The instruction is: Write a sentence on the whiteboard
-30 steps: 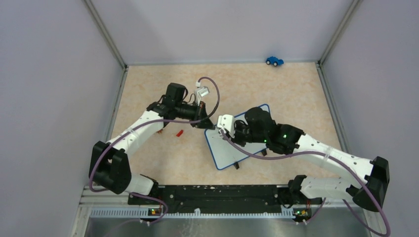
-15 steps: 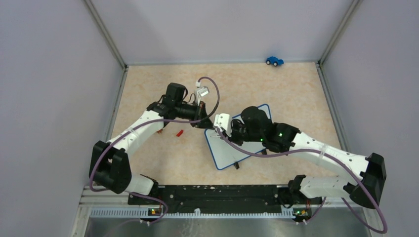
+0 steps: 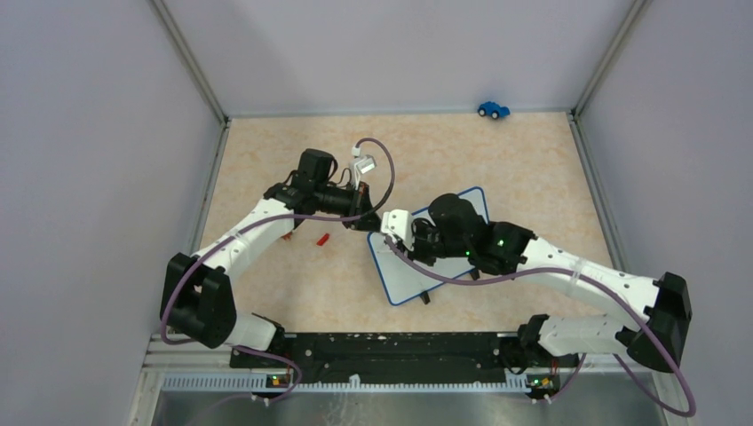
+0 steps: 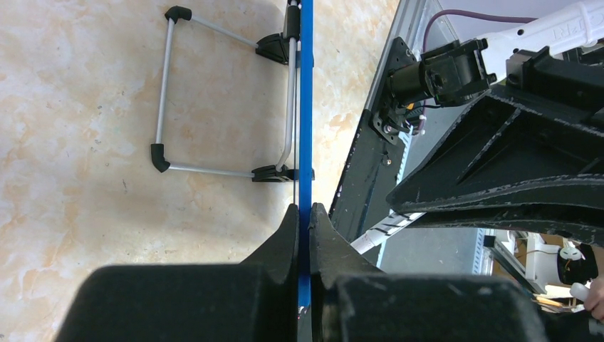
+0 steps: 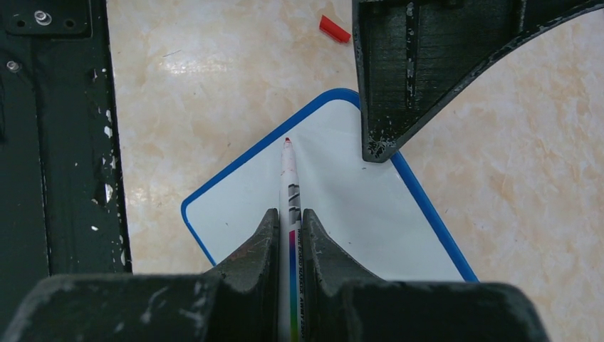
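Observation:
The whiteboard (image 3: 410, 280), white with a thin blue rim, lies tilted on the floor between the arms. My left gripper (image 3: 376, 225) is shut on its upper left edge. In the left wrist view the blue rim (image 4: 305, 107) runs edge-on between the closed jaws (image 4: 305, 211). My right gripper (image 5: 290, 215) is shut on a white marker (image 5: 290, 189), whose red tip (image 5: 287, 141) is close to the board's white face (image 5: 342, 206) near that corner. No sentence is in view; the white face I see is blank.
A red marker cap (image 3: 323, 238) lies on the floor left of the board. A blue toy car (image 3: 493, 109) sits by the back wall. The board's wire stand (image 4: 167, 92) with black clip feet shows underneath. Grey walls enclose the floor, and a black rail (image 3: 391, 346) runs along the near edge.
My right arm has shifted a little to the left over the board, but the gripper with the marker has barely moved. The left arm and the board have stayed still.

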